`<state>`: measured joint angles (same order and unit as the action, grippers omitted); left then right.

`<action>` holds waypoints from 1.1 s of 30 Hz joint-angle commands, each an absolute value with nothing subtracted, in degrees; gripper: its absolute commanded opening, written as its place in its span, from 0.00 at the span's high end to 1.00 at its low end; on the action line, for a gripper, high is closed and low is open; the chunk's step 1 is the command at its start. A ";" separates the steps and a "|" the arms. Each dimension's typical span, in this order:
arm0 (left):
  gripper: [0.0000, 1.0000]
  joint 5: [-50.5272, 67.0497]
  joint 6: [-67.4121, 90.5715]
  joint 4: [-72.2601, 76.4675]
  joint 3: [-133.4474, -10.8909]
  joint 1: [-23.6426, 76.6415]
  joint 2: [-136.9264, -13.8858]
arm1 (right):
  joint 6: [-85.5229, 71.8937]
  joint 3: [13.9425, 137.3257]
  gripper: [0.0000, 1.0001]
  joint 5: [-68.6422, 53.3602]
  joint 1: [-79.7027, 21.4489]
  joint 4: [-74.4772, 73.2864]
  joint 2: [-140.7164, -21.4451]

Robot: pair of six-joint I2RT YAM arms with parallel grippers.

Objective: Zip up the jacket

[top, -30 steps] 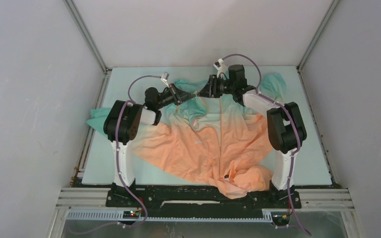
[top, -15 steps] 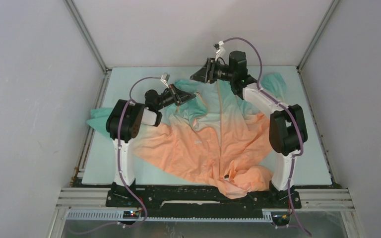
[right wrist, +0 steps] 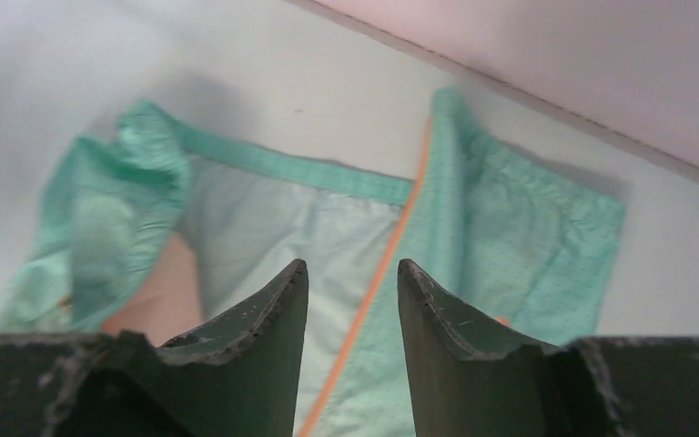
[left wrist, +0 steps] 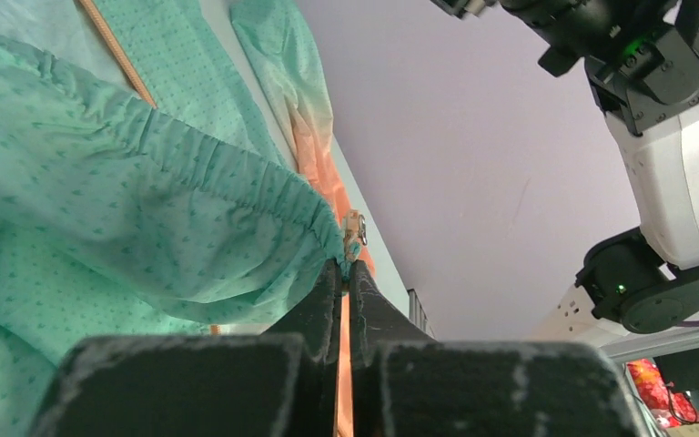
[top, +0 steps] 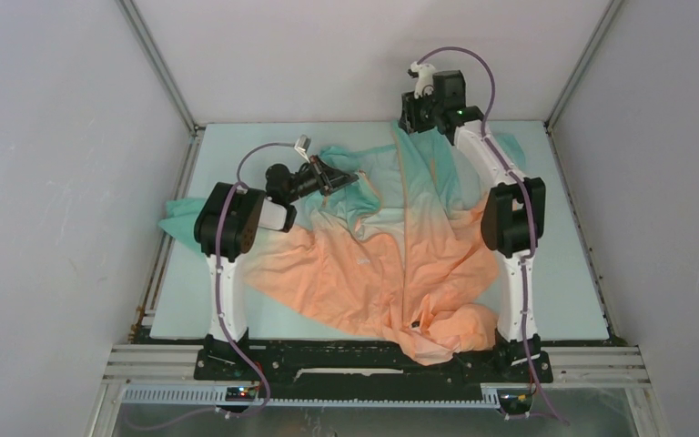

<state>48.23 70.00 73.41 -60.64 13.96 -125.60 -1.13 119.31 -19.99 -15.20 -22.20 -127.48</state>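
The jacket point(top: 391, 255) lies spread on the table, teal at the far end and peach-orange toward me, with its orange front zipper point(top: 406, 237) running down the middle. My left gripper point(top: 349, 177) is shut on the teal hem edge; in the left wrist view point(left wrist: 346, 267) the small zipper pull point(left wrist: 354, 228) sits just past the fingertips. My right gripper point(top: 411, 125) hangs open above the far end of the jacket. In the right wrist view point(right wrist: 351, 267) it is empty, with the teal hem point(right wrist: 501, 209) and the orange zipper line point(right wrist: 387, 250) well below it.
The pale green table point(top: 564, 273) is boxed in by grey walls on three sides. One teal sleeve point(top: 177, 218) reaches the left table edge and another point(top: 510, 150) lies at the far right. The jacket's collar end bunches at the near edge by the right arm's base.
My right gripper has left the hem near the left gripper, risen and swung to the far edge, now open and empty. My left gripper has stayed put on the hem edge.
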 commanded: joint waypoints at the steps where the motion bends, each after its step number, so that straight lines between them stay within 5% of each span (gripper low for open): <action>1: 1.00 48.59 66.93 72.81 -62.62 13.95 -123.00 | 8.02 128.34 0.55 -9.23 -15.81 -27.54 -134.48; 17: 1.00 49.29 65.34 72.29 -61.97 14.94 -121.28 | 9.19 141.13 0.39 -6.37 -15.81 -16.14 -150.91; 30: 1.00 49.70 69.17 77.85 -61.46 15.11 -121.44 | 16.57 143.71 0.46 -0.32 -18.88 -31.04 -152.38; 33: 1.00 49.83 69.27 77.96 -61.56 15.31 -121.52 | 16.61 142.04 0.56 3.01 -18.95 -28.14 -151.82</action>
